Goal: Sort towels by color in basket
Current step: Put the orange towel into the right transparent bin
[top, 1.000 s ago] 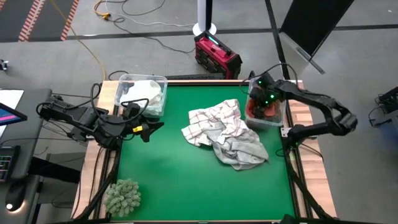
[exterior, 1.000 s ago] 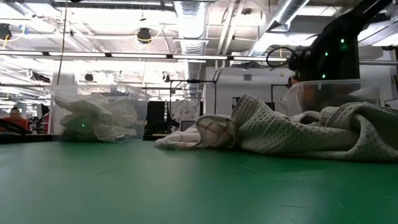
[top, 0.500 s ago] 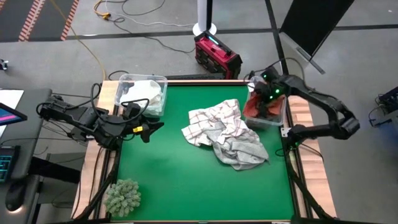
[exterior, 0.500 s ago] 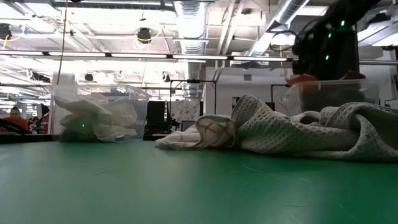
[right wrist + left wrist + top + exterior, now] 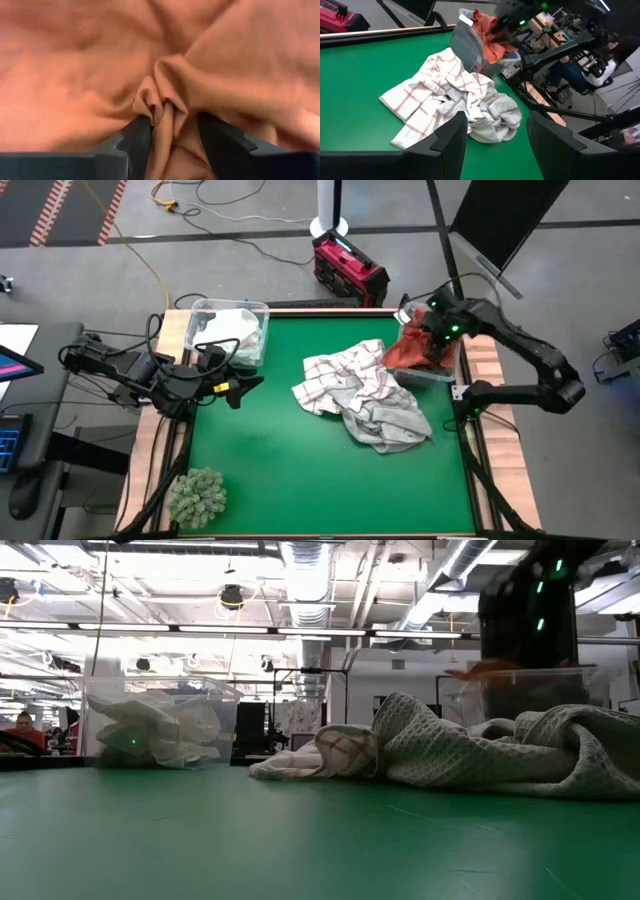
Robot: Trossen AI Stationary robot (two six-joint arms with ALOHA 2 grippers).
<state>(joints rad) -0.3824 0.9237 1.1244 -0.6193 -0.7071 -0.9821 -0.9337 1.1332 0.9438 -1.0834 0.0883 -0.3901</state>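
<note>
A rust-orange towel [image 5: 405,352] rises out of the clear bin [image 5: 447,372] at the table's right edge, with my right gripper [image 5: 432,336] shut on it from above. At mid-table a grid-checked white towel [image 5: 340,372] lies bunched, partly over a light grey towel [image 5: 388,422]. White towels [image 5: 235,328] fill a clear bin [image 5: 205,310] at the far left. My left gripper [image 5: 236,386] hangs open just in front of that bin, nothing between its fingers [image 5: 449,140]. My right gripper pinches a bunched fold [image 5: 161,106] of the rust-orange towel between its two fingers [image 5: 137,136], several layers gathered together. The fingers point steeply down. The towel hangs below them, and its lower part [image 5: 392,358] spreads past the bin's wall toward the pile.
A fuzzy grey-green clump [image 5: 197,495] sits at the table's near left corner. The green mat [image 5: 270,470] is bare near the front edge. A red box [image 5: 348,268] stands on the floor beyond the far edge. Cables run along the left arm.
My right gripper has risen out of the right bin, tipping a little, and has drawn the rust-orange towel up with it. The towel, bunched inside the bin before, now stands above the rim and spreads toward the middle pile.
</note>
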